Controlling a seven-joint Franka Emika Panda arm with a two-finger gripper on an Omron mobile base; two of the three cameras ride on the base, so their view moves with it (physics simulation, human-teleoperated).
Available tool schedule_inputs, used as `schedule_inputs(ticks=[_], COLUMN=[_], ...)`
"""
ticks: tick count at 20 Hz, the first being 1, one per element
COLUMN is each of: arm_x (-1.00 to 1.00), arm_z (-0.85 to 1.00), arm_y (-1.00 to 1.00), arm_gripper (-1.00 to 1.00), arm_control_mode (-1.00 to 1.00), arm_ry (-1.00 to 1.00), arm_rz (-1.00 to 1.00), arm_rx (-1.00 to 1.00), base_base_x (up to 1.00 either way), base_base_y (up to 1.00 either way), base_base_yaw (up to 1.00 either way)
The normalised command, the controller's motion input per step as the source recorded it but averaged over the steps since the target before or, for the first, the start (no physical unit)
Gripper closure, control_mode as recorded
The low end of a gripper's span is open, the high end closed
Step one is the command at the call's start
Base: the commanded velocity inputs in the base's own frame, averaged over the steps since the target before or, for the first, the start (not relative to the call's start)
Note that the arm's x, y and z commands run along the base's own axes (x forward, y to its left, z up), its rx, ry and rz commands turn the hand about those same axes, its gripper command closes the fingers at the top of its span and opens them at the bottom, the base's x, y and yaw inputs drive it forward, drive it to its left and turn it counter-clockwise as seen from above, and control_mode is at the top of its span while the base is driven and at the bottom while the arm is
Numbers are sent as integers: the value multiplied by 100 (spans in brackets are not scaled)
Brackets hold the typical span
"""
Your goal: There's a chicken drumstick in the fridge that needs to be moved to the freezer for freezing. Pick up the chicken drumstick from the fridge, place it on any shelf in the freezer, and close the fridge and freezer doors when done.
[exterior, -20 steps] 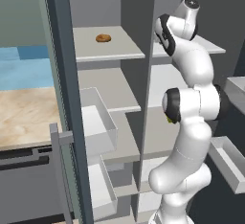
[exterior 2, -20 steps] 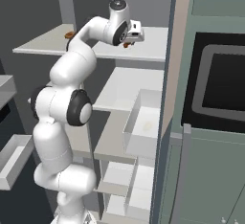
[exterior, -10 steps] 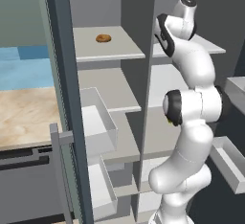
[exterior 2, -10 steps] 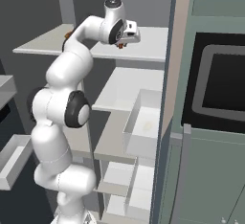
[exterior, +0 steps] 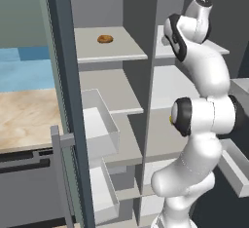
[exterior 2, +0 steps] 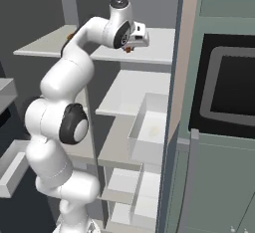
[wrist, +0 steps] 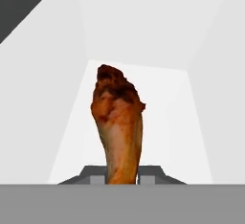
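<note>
Reddish-brown chicken drumstick [wrist: 118, 127] clamped in the end effector [wrist: 122, 174] above a white fridge shelf [wrist: 167, 113].

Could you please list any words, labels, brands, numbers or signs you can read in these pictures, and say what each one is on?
None: no readable text appears anywhere.
The black panel on the freezer door is blank.
The fridge shelves, the clear bin and the chicken drumstick bear no labels or markings.
</note>
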Motion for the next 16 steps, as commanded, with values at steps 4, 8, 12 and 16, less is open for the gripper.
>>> schedule_inputs(ticks=[4,8,12,16], arm_x=[-94,-100,-100,-100], arm_z=[0,0,21,41], arm_y=[-1,0,0,0], arm_gripper=[100,100,100,100], arm_control_mode=[-100,-100,-100,-100], arm_ry=[-2,0,-6,-3], arm_rz=[-9,-6,-2,0], arm_rx=[0,1,0,0], base_base_x=[0,0,0,0], base_base_y=[0,0,0,0], base_base_yaw=[0,0,0,0])
